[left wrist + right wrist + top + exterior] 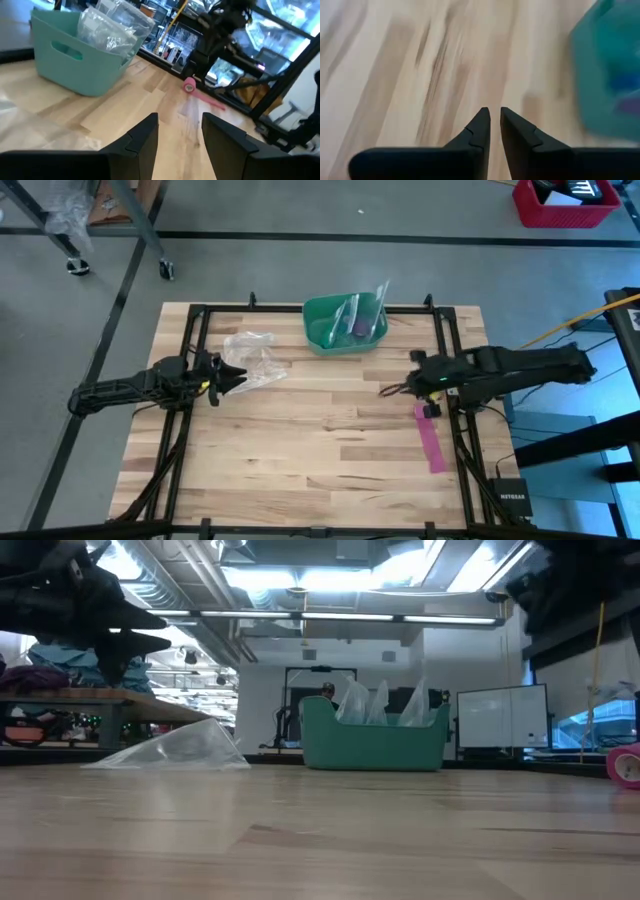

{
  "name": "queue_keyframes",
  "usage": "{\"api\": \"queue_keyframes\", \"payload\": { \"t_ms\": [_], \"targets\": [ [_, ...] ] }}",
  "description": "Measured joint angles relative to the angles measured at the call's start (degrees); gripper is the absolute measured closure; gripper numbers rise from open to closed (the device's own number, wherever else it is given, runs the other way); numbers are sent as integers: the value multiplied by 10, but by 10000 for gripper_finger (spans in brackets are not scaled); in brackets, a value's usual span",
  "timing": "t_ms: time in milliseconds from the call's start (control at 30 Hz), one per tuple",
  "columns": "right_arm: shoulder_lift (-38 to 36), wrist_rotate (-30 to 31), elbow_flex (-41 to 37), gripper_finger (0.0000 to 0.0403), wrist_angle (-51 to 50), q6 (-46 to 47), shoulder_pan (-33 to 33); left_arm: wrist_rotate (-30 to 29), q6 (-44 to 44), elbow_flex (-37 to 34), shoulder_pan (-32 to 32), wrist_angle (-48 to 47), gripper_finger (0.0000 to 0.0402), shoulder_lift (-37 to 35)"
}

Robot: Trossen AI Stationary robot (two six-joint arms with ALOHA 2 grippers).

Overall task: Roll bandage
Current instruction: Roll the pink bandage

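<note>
The pink bandage lies at the table's right side. Its small roll [430,411] rests on the wood and its loose strip [436,448] runs flat toward the near edge. The roll also shows in the left wrist view [189,85] and the low view [625,766]. My right gripper [386,390] is shut and empty above bare wood [495,120], left of the roll, which lies beside that arm's wrist. My left gripper [228,380] is open and empty [180,127] at the table's left, next to a clear plastic bag [250,358].
A green bowl [345,323] with clear plastic bags in it stands at the table's far middle and also shows in the low view [375,740]. The loose clear bag [175,750] lies left of it. Bare wood lies between the arms and toward the near edge.
</note>
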Motion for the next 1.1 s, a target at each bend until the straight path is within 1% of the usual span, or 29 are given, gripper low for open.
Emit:
{"api": "queue_keyframes", "payload": {
  "t_ms": [200, 300, 433, 500, 600, 667, 733, 833, 967, 1100],
  "targets": [
    [161, -8, 86, 354, -221, -2, 0, 0, 10, 0, 0, -1, 258, 0],
    [226, -7, 112, 354, -299, -2, 0, 0, 10, 0, 0, -2, 258, 0],
    [294, -5, 119, 354, -357, -2, 0, 0, 7, 0, 0, -2, 258, 0],
    [321, -19, 117, 354, -374, -1, 0, 0, 8, 0, 0, -3, 258, 0],
    [349, -48, 117, 354, -372, -1, 0, 1, 17, 0, 0, -3, 258, 0],
    [356, -65, 118, 354, -377, 0, 0, 0, 23, 1, 0, -4, 258, 0],
    [356, -63, 117, 354, -373, 8, 0, 0, 28, 1, 0, -4, 258, 0],
    [332, -53, 117, 354, -375, 14, 0, 0, 29, 1, 0, -4, 258, 0],
    [269, -45, 117, 354, -375, 39, 0, 0, 29, 1, 0, -4, 258, 0],
    [172, -22, 102, 354, -357, 107, 0, 0, 29, 1, 0, -4, 258, 0]
  ]
}}
